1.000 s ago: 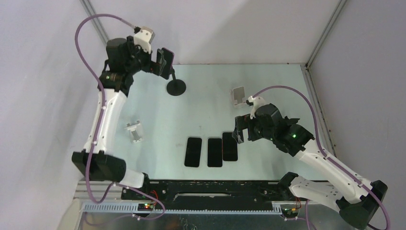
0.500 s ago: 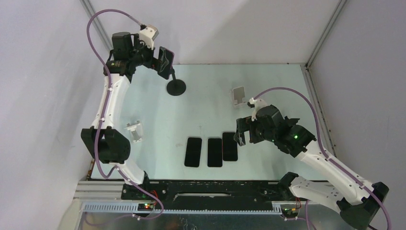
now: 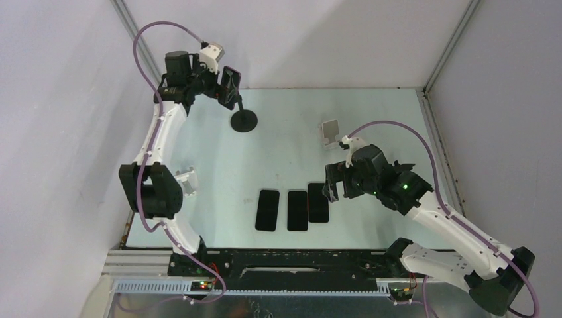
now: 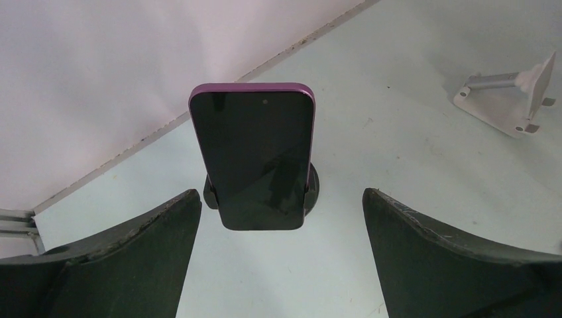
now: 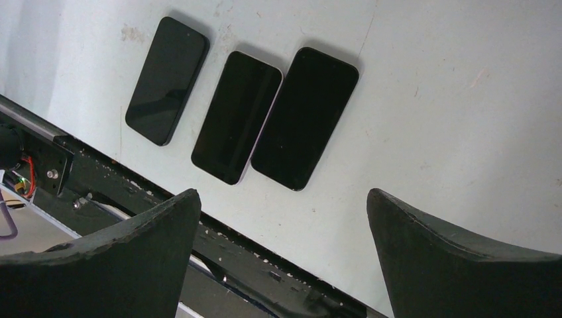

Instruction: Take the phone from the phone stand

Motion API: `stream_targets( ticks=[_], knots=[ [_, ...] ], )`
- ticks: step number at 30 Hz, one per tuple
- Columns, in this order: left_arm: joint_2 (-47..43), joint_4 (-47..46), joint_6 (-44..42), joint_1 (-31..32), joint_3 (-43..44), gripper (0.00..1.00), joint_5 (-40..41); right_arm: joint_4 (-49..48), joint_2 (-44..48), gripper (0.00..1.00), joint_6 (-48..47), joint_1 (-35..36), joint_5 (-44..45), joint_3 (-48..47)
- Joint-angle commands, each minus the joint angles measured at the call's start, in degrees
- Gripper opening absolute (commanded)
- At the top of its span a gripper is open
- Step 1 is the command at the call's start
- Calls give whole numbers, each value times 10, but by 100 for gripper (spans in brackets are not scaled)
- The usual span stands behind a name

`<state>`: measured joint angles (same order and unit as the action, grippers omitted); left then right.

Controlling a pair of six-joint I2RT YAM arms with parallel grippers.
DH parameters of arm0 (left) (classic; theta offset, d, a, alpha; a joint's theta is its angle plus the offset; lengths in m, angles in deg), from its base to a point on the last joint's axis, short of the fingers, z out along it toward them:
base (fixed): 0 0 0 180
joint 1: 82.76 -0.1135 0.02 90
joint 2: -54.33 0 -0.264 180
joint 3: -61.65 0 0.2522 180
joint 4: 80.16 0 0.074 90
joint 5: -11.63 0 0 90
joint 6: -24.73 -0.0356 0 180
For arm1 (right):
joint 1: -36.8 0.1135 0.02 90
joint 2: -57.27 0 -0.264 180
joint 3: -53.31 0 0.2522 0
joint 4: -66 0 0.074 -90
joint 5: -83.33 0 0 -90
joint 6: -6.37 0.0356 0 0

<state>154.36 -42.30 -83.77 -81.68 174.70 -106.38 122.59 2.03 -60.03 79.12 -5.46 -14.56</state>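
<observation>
A purple-edged phone (image 4: 254,156) with a dark screen stands upright in a black phone stand (image 3: 244,121) that has a round base, at the table's back left. In the top view the phone (image 3: 231,85) sits just in front of my left gripper (image 3: 215,86). In the left wrist view my left gripper (image 4: 281,222) is open, its fingers (image 4: 132,255) wide on either side and short of the phone, touching nothing. My right gripper (image 3: 331,189) is open and empty, hovering above the table (image 5: 424,99) near the flat phones.
Three dark phones (image 3: 297,210) lie flat side by side at the front middle; they also show in the right wrist view (image 5: 237,117). A white stand (image 3: 330,131) is at the back right and shows in the left wrist view (image 4: 513,99). Another white stand (image 3: 187,180) is at the left.
My left arm has swung its elbow inward and forward while the open gripper stays just left of the phone. The right arm has hardly moved. The phone stays in the stand.
</observation>
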Motion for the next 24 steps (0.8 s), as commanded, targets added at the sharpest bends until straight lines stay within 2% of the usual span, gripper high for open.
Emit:
stream_targets(
  ticks=[1, 24],
  knots=[
    [8, -55, 3, -5, -3, 100, -25, 4, -5, 98, 7, 7, -6, -3],
    [89, -68, 5, -9, 50, 100, -28, 8, -29, 98, 5, 22, -6, -3]
  ],
)
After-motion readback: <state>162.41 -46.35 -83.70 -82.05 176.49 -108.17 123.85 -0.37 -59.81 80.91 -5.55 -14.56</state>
